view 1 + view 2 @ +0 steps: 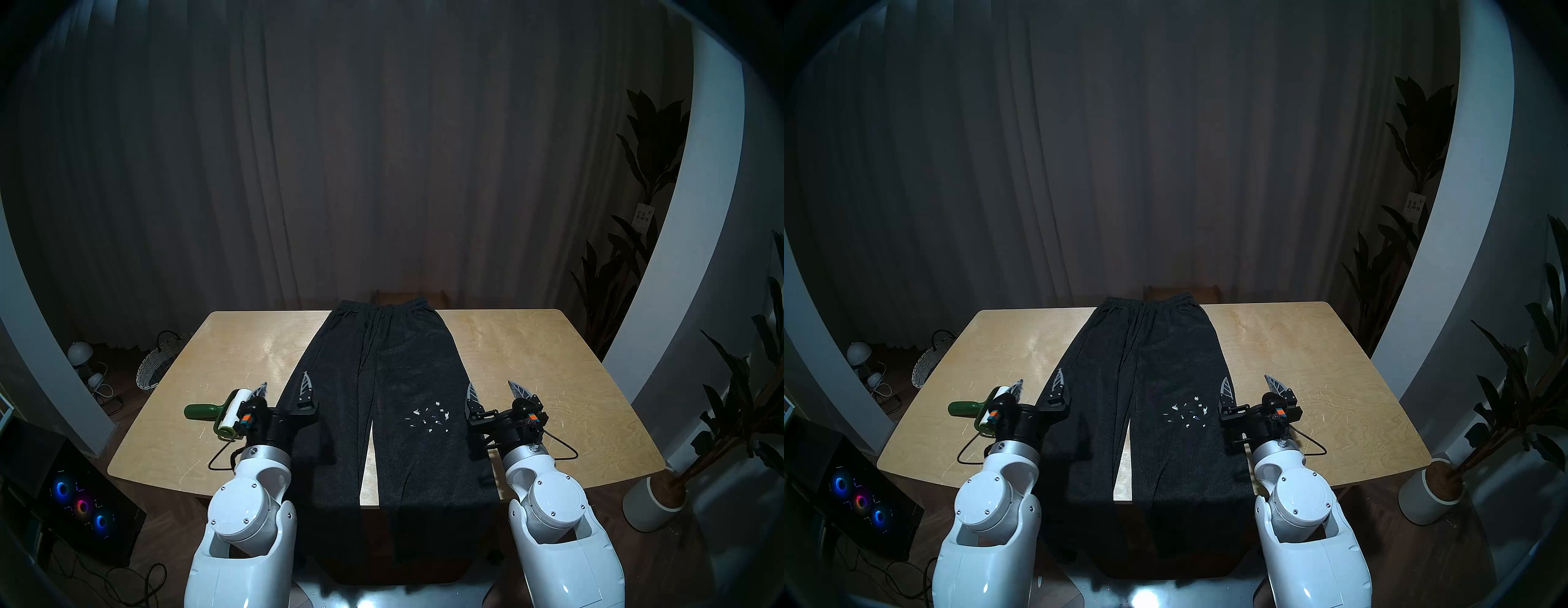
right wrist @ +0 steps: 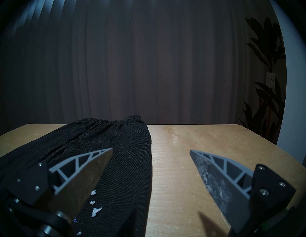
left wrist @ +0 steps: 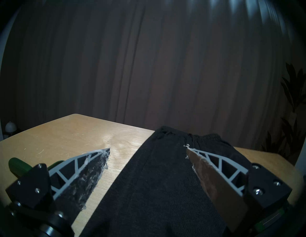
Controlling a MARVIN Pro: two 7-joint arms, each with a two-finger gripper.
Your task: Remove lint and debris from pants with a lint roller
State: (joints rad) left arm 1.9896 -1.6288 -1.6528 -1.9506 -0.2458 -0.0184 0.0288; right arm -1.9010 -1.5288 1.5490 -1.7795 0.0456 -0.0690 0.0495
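Dark charcoal pants (image 1: 382,382) (image 1: 1136,373) lie flat down the middle of the table, waistband at the far edge, legs hanging over the near edge. Tiny white lint and debris (image 1: 428,418) (image 1: 1187,414) (image 2: 96,211) speckle the leg on my right side. The lint roller (image 1: 225,414) (image 1: 983,409), white roll with a green handle, rests on the wood left of the pants. My left gripper (image 1: 284,384) (image 3: 148,149) hovers open over the pants' left edge, just right of the roller. My right gripper (image 1: 492,388) (image 2: 151,149) is open over the pants' right edge, beside the flecks.
The light wooden table (image 1: 530,361) has bare wood on both sides of the pants. A woven basket (image 1: 155,365) and lamps sit on the floor at the left. Potted plants (image 1: 662,488) stand at the right. A dark curtain hangs behind.
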